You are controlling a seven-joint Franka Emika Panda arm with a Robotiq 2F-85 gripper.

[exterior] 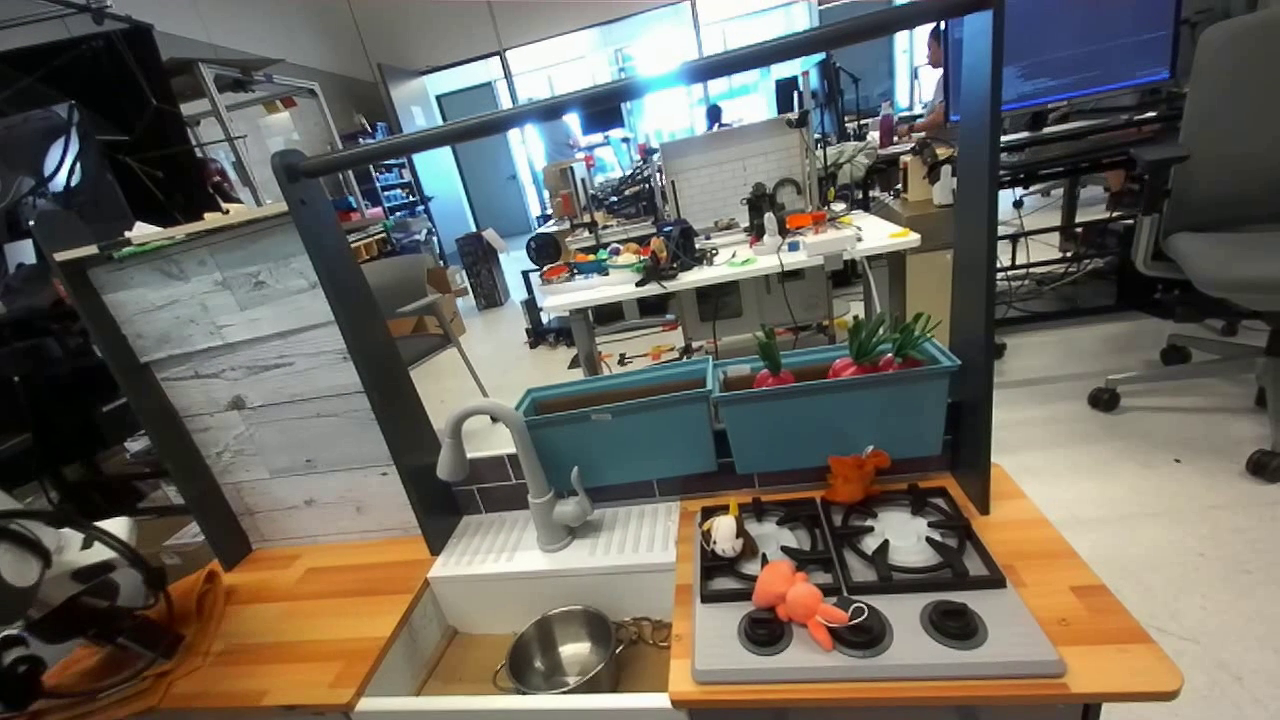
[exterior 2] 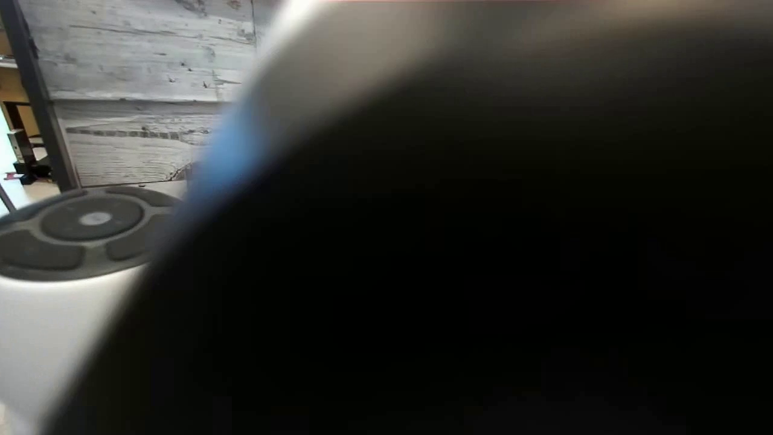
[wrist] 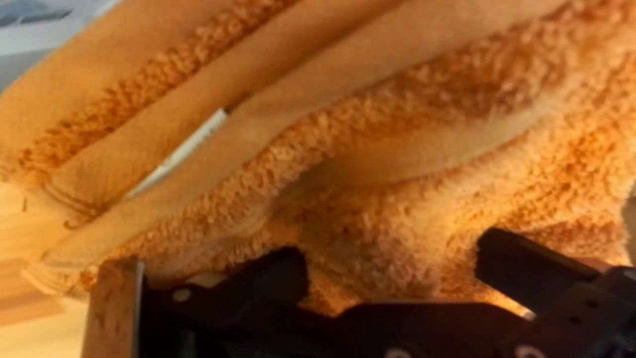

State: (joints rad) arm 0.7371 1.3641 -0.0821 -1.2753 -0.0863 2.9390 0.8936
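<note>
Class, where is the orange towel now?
In an exterior view, the orange towel lies at lower left on the wooden counter; in the wrist view, it spreads before the open tool.

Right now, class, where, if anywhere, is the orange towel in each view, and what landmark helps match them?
In an exterior view: the orange towel, lower left, partly hidden.
In an exterior view: not visible; a dark shape covers much.
In the wrist view: most of the picture, beyond the open tool.
Landmark: wooden counter, in an exterior view and at the wrist view's left.
</note>
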